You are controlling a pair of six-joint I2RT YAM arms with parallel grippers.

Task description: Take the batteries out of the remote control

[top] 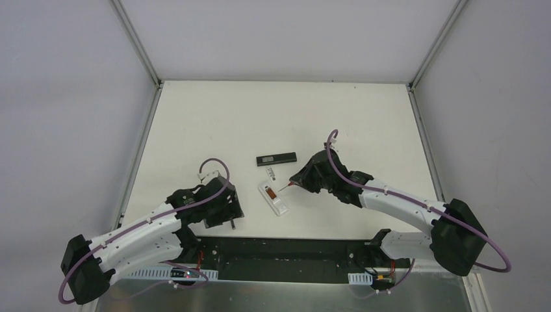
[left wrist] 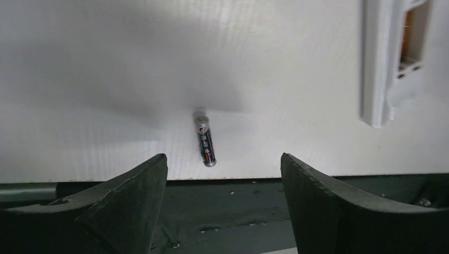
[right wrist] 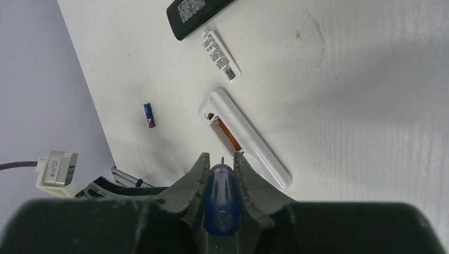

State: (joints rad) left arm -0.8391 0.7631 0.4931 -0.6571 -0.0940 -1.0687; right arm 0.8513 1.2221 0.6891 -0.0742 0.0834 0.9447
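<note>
A white remote (top: 273, 199) lies with its back up and its battery bay open; something orange (right wrist: 229, 133) shows inside. One dark blue battery (left wrist: 205, 142) lies loose on the table by the near edge. My left gripper (left wrist: 223, 156) is open and empty, hovering just short of that battery, jaws wide to either side. My right gripper (right wrist: 222, 159) is shut on a blue-handled screwdriver (right wrist: 222, 197), its tip close to the remote's open bay (top: 284, 188). The remote's edge also shows in the left wrist view (left wrist: 378, 63).
A black remote (top: 276, 158) lies behind the white one, also in the right wrist view (right wrist: 196, 13). The small white battery cover (right wrist: 219, 55) lies between them. The table's near edge and a dark strip (left wrist: 238, 206) run just below the left gripper.
</note>
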